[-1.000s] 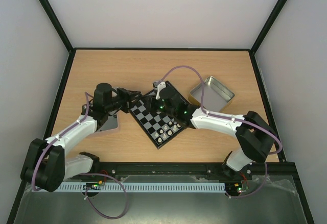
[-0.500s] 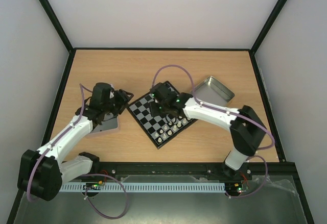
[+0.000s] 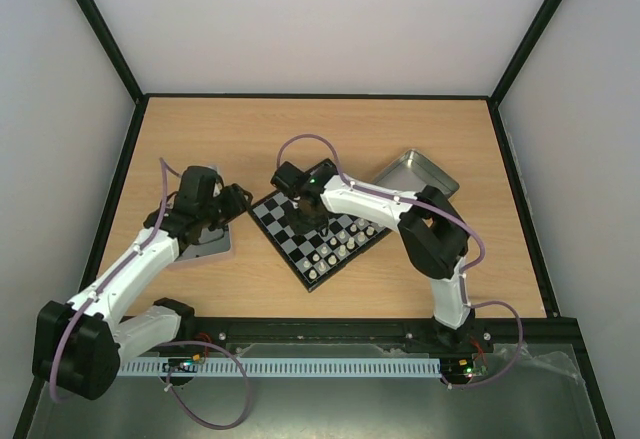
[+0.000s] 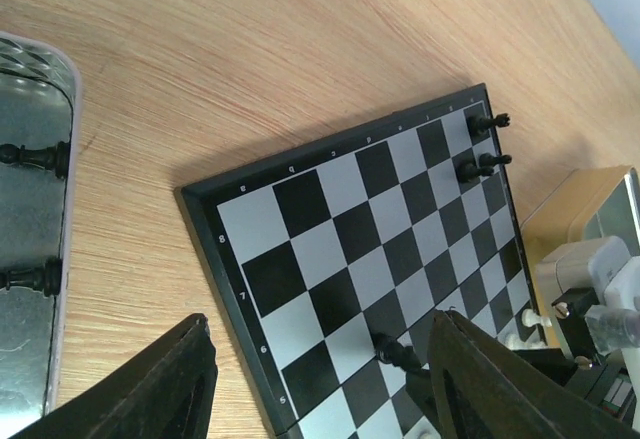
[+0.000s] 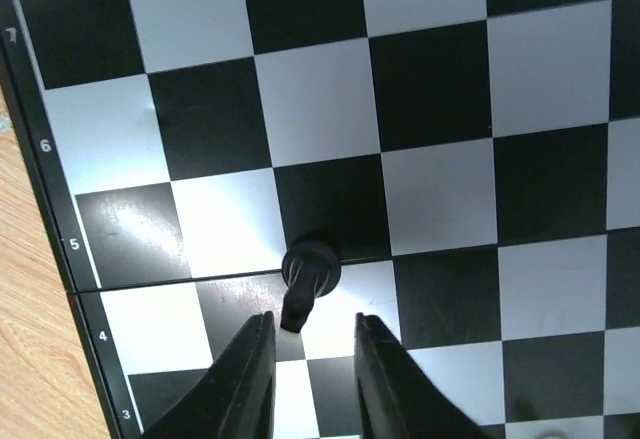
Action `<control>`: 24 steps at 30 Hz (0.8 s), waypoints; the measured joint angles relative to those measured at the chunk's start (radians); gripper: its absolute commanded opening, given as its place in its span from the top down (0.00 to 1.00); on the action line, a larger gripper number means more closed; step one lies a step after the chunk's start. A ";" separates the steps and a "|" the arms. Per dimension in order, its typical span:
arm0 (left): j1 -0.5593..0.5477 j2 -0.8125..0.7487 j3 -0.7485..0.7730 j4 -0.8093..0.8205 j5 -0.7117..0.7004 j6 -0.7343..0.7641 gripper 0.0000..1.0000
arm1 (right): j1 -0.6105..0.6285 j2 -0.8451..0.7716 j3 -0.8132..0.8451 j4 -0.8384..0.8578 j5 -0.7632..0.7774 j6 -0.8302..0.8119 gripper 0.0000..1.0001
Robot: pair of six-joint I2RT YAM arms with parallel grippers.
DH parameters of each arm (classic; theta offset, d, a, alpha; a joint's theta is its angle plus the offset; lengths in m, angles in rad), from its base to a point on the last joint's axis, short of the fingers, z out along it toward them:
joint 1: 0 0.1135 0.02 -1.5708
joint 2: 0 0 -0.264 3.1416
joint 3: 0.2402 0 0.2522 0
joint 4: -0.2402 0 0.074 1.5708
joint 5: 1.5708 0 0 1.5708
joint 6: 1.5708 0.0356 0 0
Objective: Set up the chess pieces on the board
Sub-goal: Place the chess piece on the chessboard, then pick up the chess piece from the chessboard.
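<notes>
Count: one board (image 3: 285, 234), two tins, two arms.

The left wrist view resolved three black pieces on the board, two in the left tin (image 3: 205, 249) and several white pieces (image 4: 533, 316). In the top view, white pieces (image 3: 330, 252) lined the board's near-right side; they were too small to count.

The board lay mid-counter (image 3: 250, 139), turned diagonally, with one corner pointing at the arm bases and the opposite corner at the far wall. Its rank numbers ran along the edge facing the left tin. A strip of bare wood separated that edge from the tin. The right tin (image 3: 418, 177) sat just beyond the board's right corner. All counter edges were well apart from the board.

The right pincer (image 5: 313, 324) hung over the board's left half. Its fingers were parted by a narrow gap and gripped nothing. The black piece (image 5: 311, 264) stood at the near edge of a black square, on the fold seam. Its long axis ran toward the camera, and its head lay level with the fingertips, touching neither.

The corner pair (image 4: 484, 165) stood on adjacent squares at the board's far corner. The tin pair (image 4: 35, 157) had their long axes parallel; whether they were standing or lying could not be told.

The left pincer (image 4: 322, 334) was spread wide and held nothing. It hovered over the counter between the left tin and the board.
</notes>
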 measured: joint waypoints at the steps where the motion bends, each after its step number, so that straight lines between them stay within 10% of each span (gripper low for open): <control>1: 0.000 0.003 0.000 -0.003 0.000 0.008 0.40 | 0.000 0.007 0.007 -0.007 0.001 0.002 0.71; 24: 0.015 0.029 0.000 -0.008 0.006 0.054 0.39 | 0.000 0.010 -0.041 0.085 0.046 0.050 0.98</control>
